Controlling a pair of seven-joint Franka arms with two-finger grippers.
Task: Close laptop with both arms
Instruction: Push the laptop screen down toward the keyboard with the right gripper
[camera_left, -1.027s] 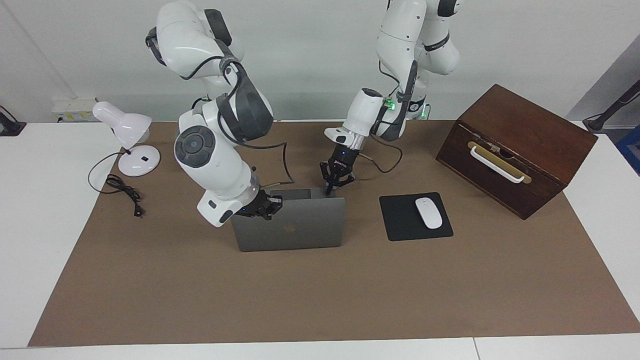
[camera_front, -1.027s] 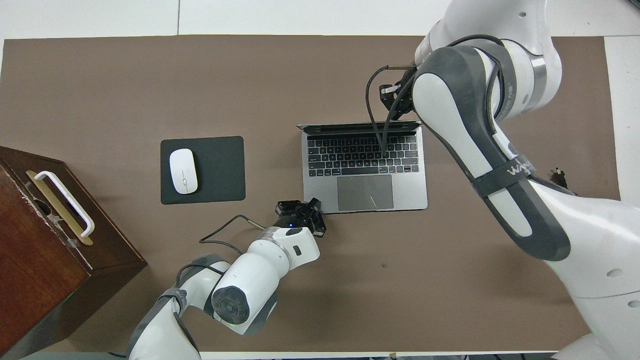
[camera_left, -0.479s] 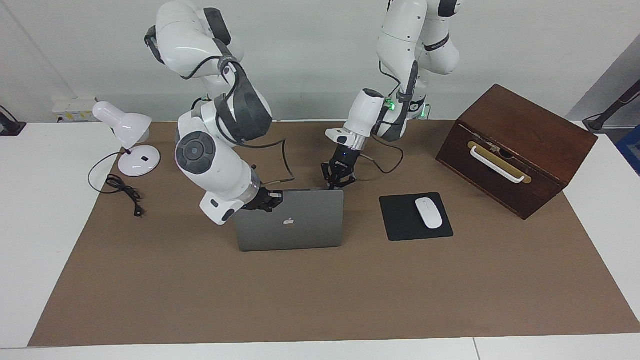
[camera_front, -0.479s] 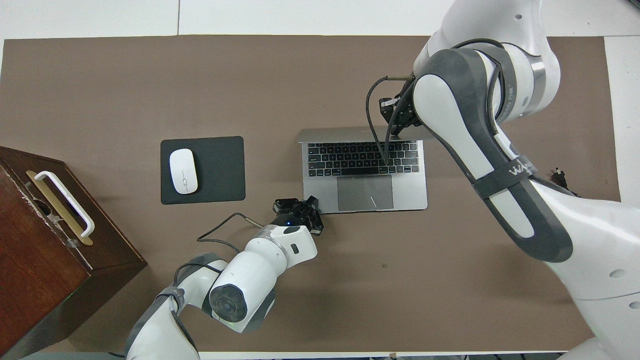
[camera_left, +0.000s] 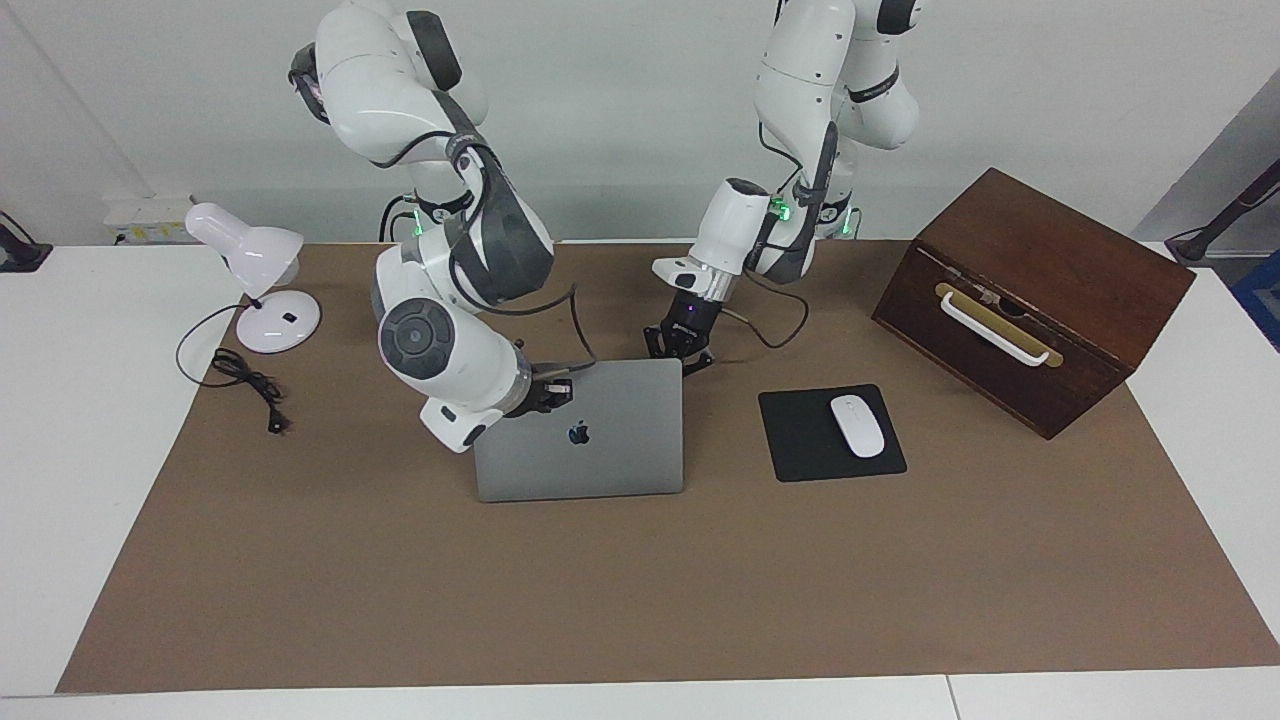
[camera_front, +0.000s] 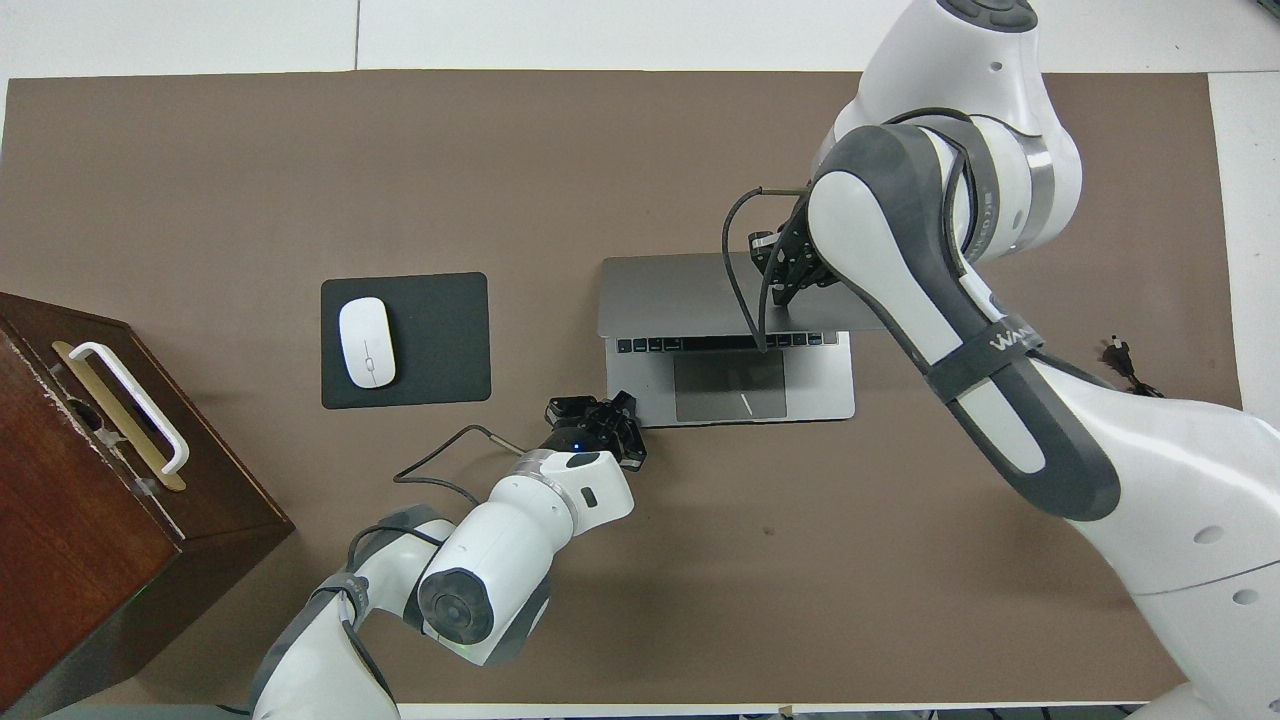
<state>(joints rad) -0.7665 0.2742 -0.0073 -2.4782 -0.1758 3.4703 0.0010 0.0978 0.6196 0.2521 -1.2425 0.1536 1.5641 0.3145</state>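
The silver-grey laptop (camera_left: 600, 450) stands in the middle of the brown mat with its lid tilted low over the keyboard; the dark apple logo faces up. In the overhead view the lid (camera_front: 680, 295) covers most of the keys; one key row and the trackpad show. My right gripper (camera_left: 555, 392) rests on the lid's outer face near its free edge, toward the right arm's end; it also shows in the overhead view (camera_front: 780, 285). My left gripper (camera_left: 682, 360) is shut at the base's corner nearest the robots, toward the left arm's end, and shows in the overhead view (camera_front: 598, 408).
A black mouse pad (camera_left: 800, 440) with a white mouse (camera_left: 857, 426) lies beside the laptop toward the left arm's end. A brown wooden box (camera_left: 1030, 300) with a white handle stands past it. A white desk lamp (camera_left: 255, 265) and its cord (camera_left: 245, 380) sit at the right arm's end.
The lid has swung down toward the robots, from about upright to low over the keyboard, with my right gripper following on it. My left gripper has stayed at the base corner.
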